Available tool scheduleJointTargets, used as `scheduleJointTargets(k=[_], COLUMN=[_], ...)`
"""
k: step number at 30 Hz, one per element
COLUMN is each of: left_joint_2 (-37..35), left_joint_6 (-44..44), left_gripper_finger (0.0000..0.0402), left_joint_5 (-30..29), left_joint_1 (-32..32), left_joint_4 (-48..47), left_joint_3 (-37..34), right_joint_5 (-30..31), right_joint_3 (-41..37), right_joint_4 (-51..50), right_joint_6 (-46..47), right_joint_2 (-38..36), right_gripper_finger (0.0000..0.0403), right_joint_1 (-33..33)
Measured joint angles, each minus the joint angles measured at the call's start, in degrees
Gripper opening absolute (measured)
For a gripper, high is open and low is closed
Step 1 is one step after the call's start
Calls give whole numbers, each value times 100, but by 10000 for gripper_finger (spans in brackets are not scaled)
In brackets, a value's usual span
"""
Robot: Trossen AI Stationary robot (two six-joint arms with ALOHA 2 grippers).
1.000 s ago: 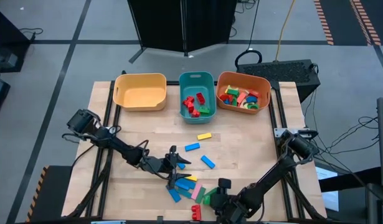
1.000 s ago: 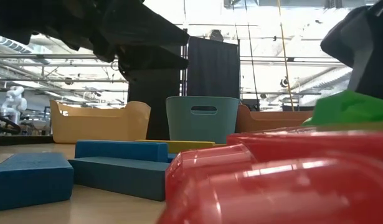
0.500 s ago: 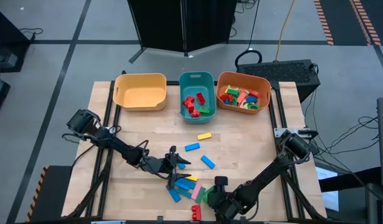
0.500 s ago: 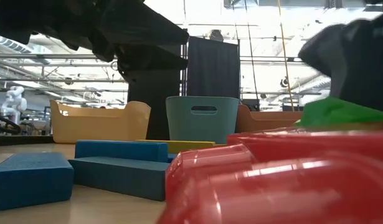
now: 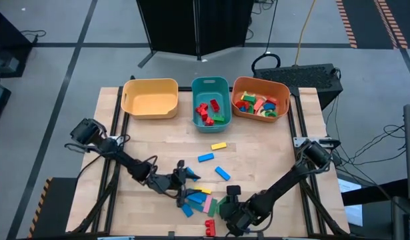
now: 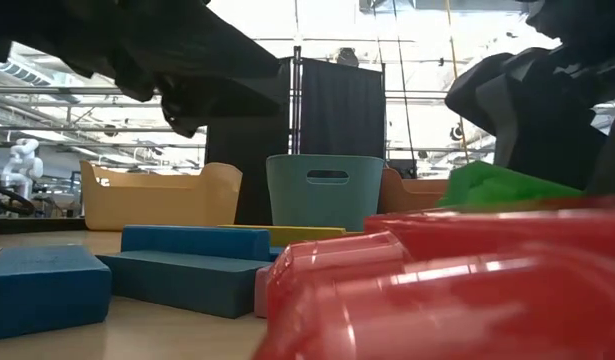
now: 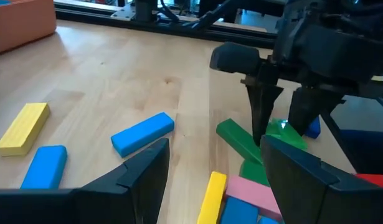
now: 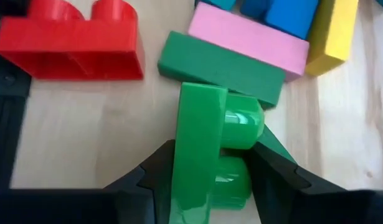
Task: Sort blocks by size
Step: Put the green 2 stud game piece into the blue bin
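Presently: green brick between the right tool's fingers, loose pile at 6 o'clock

Item 1. Right tool, at 6 o'clock on the bench. Fingers straddle an upended green brick, both touching its sides; grasping it, on this evidence, though lift is not yet shown.

Item 2. Left tool, just toward 10 o'clock of the pile, released, fingers spread and empty.

Item 3. Pile of blocks at 6 o'clock: green bar touching the held brick, pink brick, yellow bar, red brick, blue pieces.

Item 4. Strays at centre: yellow brick, blue brick, blue bar.

Item 5. Bins at 12 o'clock: yellow bin with no blocks showing in it, teal bin and orange bin partly filled.

Risks, judged:
- Brick leans on the green bar; raising it may drag or flip the bar.
- Grip sits on smooth sides; a shallow hold could let it slip.
- Both tools stand near; arms may collide over the pile.
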Motion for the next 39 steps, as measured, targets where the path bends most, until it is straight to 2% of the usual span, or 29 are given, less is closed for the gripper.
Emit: scheduleJointTargets(k=[7,14,19,28,34,39], left_joint_2=[1,1,1,1,1,1], left_joint_6=[-144,-282,-437,-435,-437,-442], left_gripper_finger=[241,241,241,241,241,241], left_joint_5=[-304,-563,-571,-738,-742,-764], left_joint_1=[-224,-350,-377,-498,-498,-498], left_joint_4=[8,13,-3,-42,-185,-254], left_joint_3=[0,0,0,0,-2,-2], right_joint_5=[132,642,1041,982,-300,-1000], right_joint_3=[-17,-11,-11,-11,-8,-5], right_joint_4=[-199,-837,-1246,-1144,-772,-309], right_joint_6=[-298,-753,-1260,-2578,-3161,-3555], right_joint_2=[-363,-894,-1413,-2307,-2608,-2540], right_gripper_finger=[156,160,162,159,161,159], right_joint_1=[-17,-266,-787,-2136,-3429,-4496])
